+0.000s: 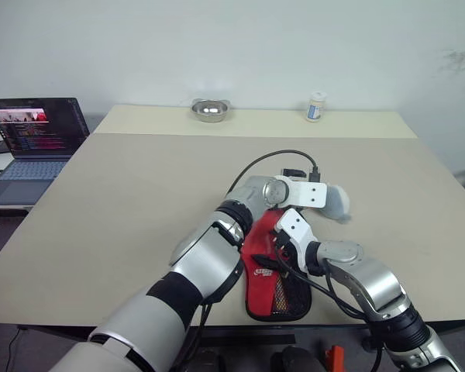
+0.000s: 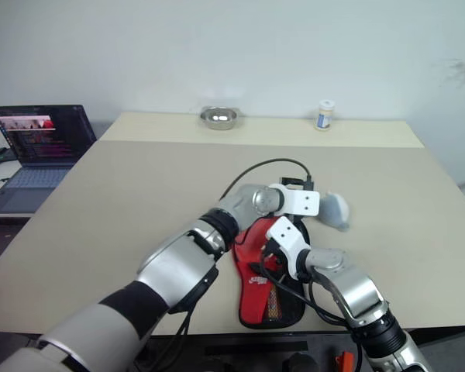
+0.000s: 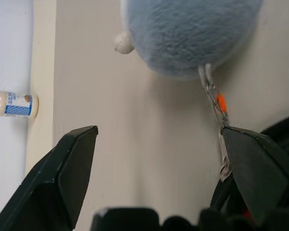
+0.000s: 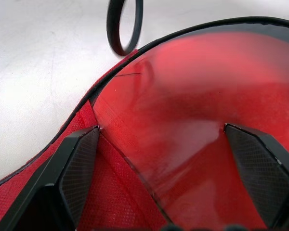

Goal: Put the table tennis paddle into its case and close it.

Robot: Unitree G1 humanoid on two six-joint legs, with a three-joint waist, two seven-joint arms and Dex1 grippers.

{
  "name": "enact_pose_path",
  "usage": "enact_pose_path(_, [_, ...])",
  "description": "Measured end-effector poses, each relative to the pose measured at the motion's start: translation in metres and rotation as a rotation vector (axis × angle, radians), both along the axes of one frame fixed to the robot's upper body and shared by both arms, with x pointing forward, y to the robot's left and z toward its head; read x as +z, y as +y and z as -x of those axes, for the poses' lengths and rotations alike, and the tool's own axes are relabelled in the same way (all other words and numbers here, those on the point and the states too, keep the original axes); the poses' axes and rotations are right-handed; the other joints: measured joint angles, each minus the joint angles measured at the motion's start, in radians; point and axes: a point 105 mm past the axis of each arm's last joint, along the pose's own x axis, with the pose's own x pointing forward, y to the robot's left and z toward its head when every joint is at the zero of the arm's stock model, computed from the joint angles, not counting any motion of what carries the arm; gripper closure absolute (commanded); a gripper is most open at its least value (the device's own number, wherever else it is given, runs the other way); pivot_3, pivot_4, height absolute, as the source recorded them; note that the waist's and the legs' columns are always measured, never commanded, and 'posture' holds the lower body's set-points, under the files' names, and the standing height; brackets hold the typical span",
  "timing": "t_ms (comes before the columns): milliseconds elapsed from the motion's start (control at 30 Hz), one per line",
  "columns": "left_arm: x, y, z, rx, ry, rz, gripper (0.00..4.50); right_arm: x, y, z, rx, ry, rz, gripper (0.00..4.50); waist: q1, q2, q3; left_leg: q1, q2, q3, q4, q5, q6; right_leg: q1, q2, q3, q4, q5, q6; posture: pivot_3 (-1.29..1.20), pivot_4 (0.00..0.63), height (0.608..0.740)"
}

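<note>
I read the red, paddle-shaped fabric case with black mesh lying flat at the near edge of the beige table. The red rubber paddle face shows through the case's clear plastic window. Right gripper hangs over it, fingers apart. Left gripper is beyond the case, fingers apart, empty, facing a grey-blue plush toy.
</note>
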Motion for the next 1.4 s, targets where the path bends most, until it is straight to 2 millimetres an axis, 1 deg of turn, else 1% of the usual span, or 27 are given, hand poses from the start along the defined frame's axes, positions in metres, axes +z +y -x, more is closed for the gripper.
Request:
enact_pose_path(100, [0.006,0.018,-0.009,0.051,-0.007,0.026,0.02,0.0,0.0,0.0,-0.001,-0.001,-0.002,0.0,-0.001,0.0,0.0,0.0,0.0,0.0,0.0,0.0,0.0,0.0,0.0,0.0,0.0,0.0,0.0,0.0,0.15,0.74])
enact_pose_path(167, [0.014,0.032,-0.017,0.105,-0.003,0.085,0.02,0.002,0.0,0.0,0.0,-0.006,-0.006,0.0,-0.001,0.0,0.0,0.0,0.0,0.0,0.0,0.0,0.0,0.0,0.0,0.0,0.0,0.0,0.0,0.0,0.15,0.74])
enact_pose_path(300, [0.036,0.064,-0.032,0.226,0.014,0.261,0.02,0.008,-0.003,0.004,-0.009,0.002,-0.017,0.0,-0.001,0.0,0.0,-0.002,0.0,0.0,0.0,0.0,0.0,-0.001,0.0,-0.001,0.0,0.0,0.0,0.0,0.15,0.74])
enact_pose_path(400, [0.057,0.087,-0.039,0.274,0.047,0.422,0.02,0.013,-0.006,0.011,-0.017,0.033,-0.04,0.0,0.0,0.0,0.0,-0.008,0.0,0.0,0.001,0.0,0.0,-0.007,-0.001,-0.001,0.0,0.003,-0.004,0.0,0.15,0.74])
enact_pose_path(467, [0.068,0.099,-0.04,0.281,0.101,0.543,0.02,0.023,-0.009,0.014,-0.026,0.032,-0.065,0.0,0.002,0.0,0.001,-0.011,-0.001,0.0,0.002,0.0,-0.001,-0.009,-0.001,-0.001,0.0,0.003,-0.004,0.0,0.15,0.74])
enact_pose_path(533, [0.07,0.106,-0.034,0.233,0.213,0.653,0.02,0.041,-0.015,0.017,-0.045,0.004,-0.104,0.0,0.002,0.001,0.001,-0.011,-0.001,0.0,0.001,0.0,-0.001,-0.01,-0.001,-0.002,0.001,0.003,-0.005,0.0,0.15,0.74])
enact_pose_path(600, [0.056,0.114,-0.023,0.161,0.357,0.727,0.02,0.061,-0.025,0.021,-0.062,-0.044,-0.131,0.0,0.003,0.001,0.001,-0.01,-0.001,0.0,0.001,0.0,-0.001,-0.009,-0.001,-0.003,0.001,0.003,-0.005,0.0,0.15,0.74])
enact_pose_path(633, [0.043,0.115,-0.014,0.115,0.441,0.734,0.02,0.068,-0.033,0.023,-0.076,-0.059,-0.132,0.0,0.003,0.001,0.001,-0.01,0.0,0.0,0.002,0.0,-0.001,-0.009,-0.001,-0.003,0.001,0.003,-0.005,0.0,0.15,0.74])
enact_pose_path(667, [0.027,0.114,-0.004,0.072,0.519,0.727,0.02,0.073,-0.04,0.024,-0.089,-0.068,-0.13,0.0,0.003,0.001,0.001,-0.01,-0.001,0.0,0.002,0.0,-0.001,-0.009,-0.001,-0.003,0.001,0.003,-0.005,0.0,0.15,0.74])
enact_pose_path(733, [0.004,0.112,0.012,0.005,0.63,0.698,0.02,0.08,-0.05,0.026,-0.11,-0.074,-0.131,0.0,0.005,0.001,0.001,-0.011,-0.001,0.0,0.002,0.0,-0.001,-0.009,-0.001,-0.002,0.001,0.003,-0.005,0.0,0.15,0.74])
enact_pose_path(800, [-0.01,0.106,0.03,-0.079,0.701,0.644,0.02,0.086,-0.064,0.026,-0.143,-0.082,-0.126,0.0,0.009,0.001,0.001,-0.011,-0.001,0.0,0.003,0.0,-0.001,-0.009,-0.001,-0.001,0.001,0.003,-0.005,0.0,0.15,0.74])
enact_pose_path(867, [-0.015,0.1,0.038,-0.122,0.711,0.602,0.02,0.091,-0.078,0.025,-0.186,-0.095,-0.122,0.0,0.01,0.001,0.001,-0.011,-0.001,-0.001,0.003,0.0,0.0,-0.009,-0.001,-0.001,0.001,0.003,-0.005,0.0,0.15,0.74])
enact_pose_path(967, [-0.022,0.089,0.048,-0.17,0.712,0.546,0.02,0.092,-0.097,0.022,-0.254,-0.097,-0.107,0.0,0.01,0.001,0.001,-0.01,-0.001,0.0,0.003,0.0,0.0,-0.008,-0.001,0.0,0.001,0.003,-0.005,0.0,0.15,0.74])
enact_pose_path(1067, [-0.03,0.075,0.055,-0.199,0.729,0.514,0.02,0.093,-0.106,0.018,-0.296,-0.099,-0.116,0.0,0.009,0.001,0.001,-0.009,-0.001,-0.001,0.003,0.0,0.0,-0.008,0.0,0.0,0.001,0.003,-0.004,0.0,0.15,0.74])
enact_pose_path(1133, [-0.034,0.071,0.056,-0.201,0.725,0.489,0.02,0.091,-0.11,0.015,-0.322,-0.094,-0.117,0.0,0.007,0.001,0.001,-0.009,-0.001,-0.001,0.003,0.0,0.0,-0.008,0.0,0.001,0.001,0.003,-0.004,0.0,0.15,0.74])
enact_pose_path(1200, [-0.039,0.07,0.056,-0.194,0.718,0.466,0.02,0.091,-0.118,0.005,-0.374,-0.108,-0.12,0.0,0.005,0.002,0.0,-0.009,-0.001,0.0,0.003,0.0,0.0,-0.008,0.0,0.001,0.002,0.003,-0.004,0.0,0.15,0.74])
enact_pose_path(1267, [-0.047,0.069,0.057,-0.184,0.719,0.462,0.02,0.096,-0.127,-0.009,-0.428,-0.14,-0.122,0.0,0.004,0.002,0.0,-0.008,-0.001,0.0,0.003,0.0,0.0,-0.008,0.0,0.001,0.002,0.003,-0.004,0.0,0.15,0.74])
enact_pose_path(1367, [-0.048,0.066,0.057,-0.195,0.699,0.459,0.02,0.102,-0.136,-0.034,-0.471,-0.2,-0.096,0.0,0.006,0.004,-0.001,-0.005,-0.001,-0.001,0.003,0.0,0.0,-0.003,0.0,0.0,0.0,0.003,-0.004,0.0,0.15,0.74])
enact_pose_path(1400, [-0.048,0.064,0.058,-0.201,0.696,0.457,0.02,0.102,-0.14,-0.04,-0.483,-0.211,-0.084,0.0,0.006,0.004,-0.001,-0.005,-0.001,-0.001,0.002,0.0,0.0,-0.003,0.0,0.0,0.0,0.003,-0.004,0.0,0.15,0.74])
